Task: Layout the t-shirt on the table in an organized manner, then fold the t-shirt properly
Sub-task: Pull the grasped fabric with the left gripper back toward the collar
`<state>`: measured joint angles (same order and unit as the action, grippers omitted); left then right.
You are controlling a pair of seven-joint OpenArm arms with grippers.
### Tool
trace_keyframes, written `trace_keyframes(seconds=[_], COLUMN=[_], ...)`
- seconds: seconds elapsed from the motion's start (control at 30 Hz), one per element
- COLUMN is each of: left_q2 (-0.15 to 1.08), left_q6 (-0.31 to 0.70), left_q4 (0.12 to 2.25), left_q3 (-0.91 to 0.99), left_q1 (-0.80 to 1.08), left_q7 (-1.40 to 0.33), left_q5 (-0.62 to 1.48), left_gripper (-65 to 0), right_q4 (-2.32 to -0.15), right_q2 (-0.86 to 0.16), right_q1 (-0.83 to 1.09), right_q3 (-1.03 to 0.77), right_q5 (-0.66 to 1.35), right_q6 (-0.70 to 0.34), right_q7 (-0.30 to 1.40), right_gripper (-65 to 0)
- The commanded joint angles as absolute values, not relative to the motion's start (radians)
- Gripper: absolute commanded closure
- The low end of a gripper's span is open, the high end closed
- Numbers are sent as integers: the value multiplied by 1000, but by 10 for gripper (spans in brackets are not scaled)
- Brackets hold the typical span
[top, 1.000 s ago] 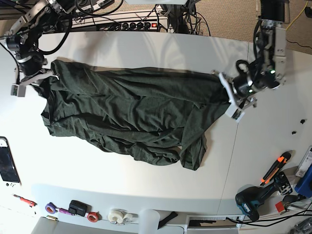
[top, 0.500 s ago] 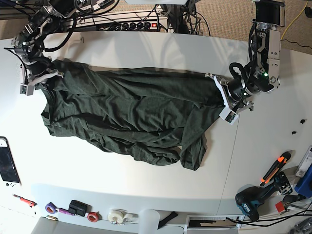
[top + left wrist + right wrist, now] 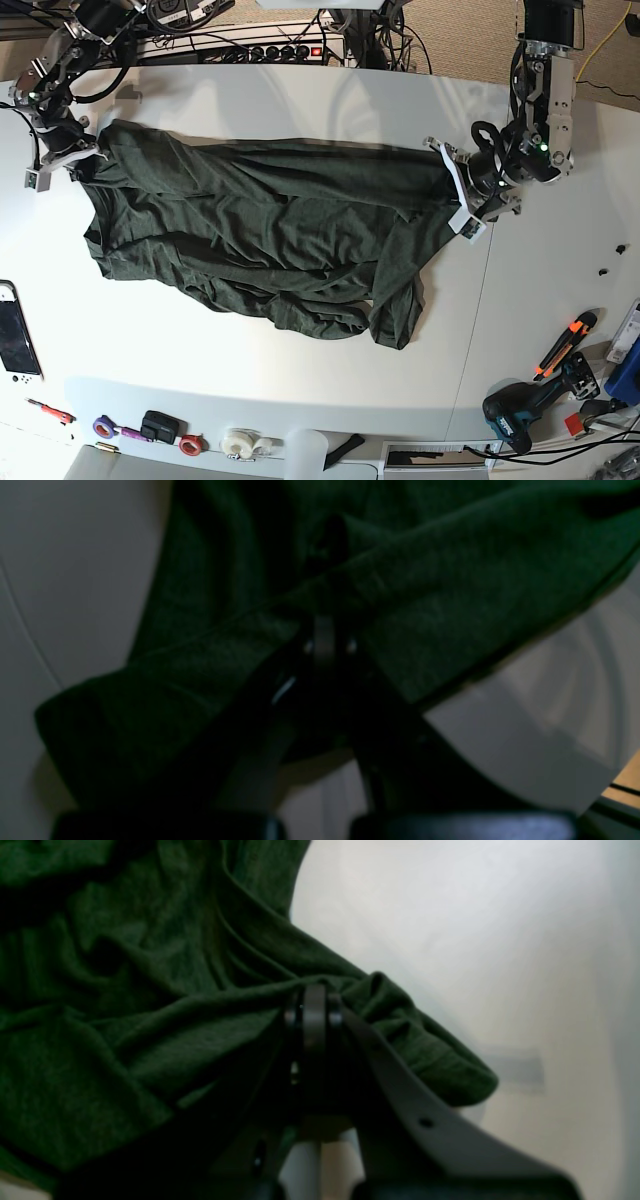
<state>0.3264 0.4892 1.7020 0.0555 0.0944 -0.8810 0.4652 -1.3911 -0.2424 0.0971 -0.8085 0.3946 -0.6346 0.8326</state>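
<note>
The white surface (image 3: 300, 400) fills most of the base view, with a thin dark seam running across it near that view's right side. Spread over its middle lies the t-shirt (image 3: 270, 225), dark olive green, plain and heavily wrinkled. It is stretched lengthways between the two arms, its upper edge pulled into a fairly straight line, while the lower part sags in loose folds and one rumpled flap hangs down toward the near side.

The left arm reaches down from the base view's upper right, its wrist bent inward so that the left tool (image 3: 452, 190) meets the shirt's end. The left wrist view shows the left tool (image 3: 325, 640) clenched on a ridge of the fabric, which lies beneath and around the fingertips. The right arm comes in from the base view's upper left, elbow folded, with the right tool (image 3: 60, 160) at the shirt's opposite corner. In the right wrist view the right tool (image 3: 312, 1012) is pinched tight on a gathered fold of cloth, a short loose tip of fabric sticking out just beyond it.

Bare surface lies on the near side of the shirt and between it and the far rim. Along the near edge sit rolls of tape (image 3: 240, 443), and a cordless drill (image 3: 525, 410) and an orange-handled cutter (image 3: 565, 345) lie at the base view's lower right, well apart from the shirt.
</note>
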Motion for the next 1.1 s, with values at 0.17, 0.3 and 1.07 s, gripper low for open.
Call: trace_keyframes(seconds=[0.17,0.3,1.07], left_q2=[333,336,385], left_q6=[443,444,445], left_q4=[1612,1554,1850], left_q3=[61,61,251], left_q1=[86,100,451], left_q7=[-865,-874,-927], left_q5=[410,411,484], left_gripper=[0,0,0], right_q4=[-1392,-1392,-1394], right_q2=[-265,-266,-435], right_q1=[97,103,282], right_q3=[-810,-810,-813], right_q5=[359,411,585], right_q6=[-620,-636,-662], right_q7=[892,952,1050], right_gripper=[0,0,0])
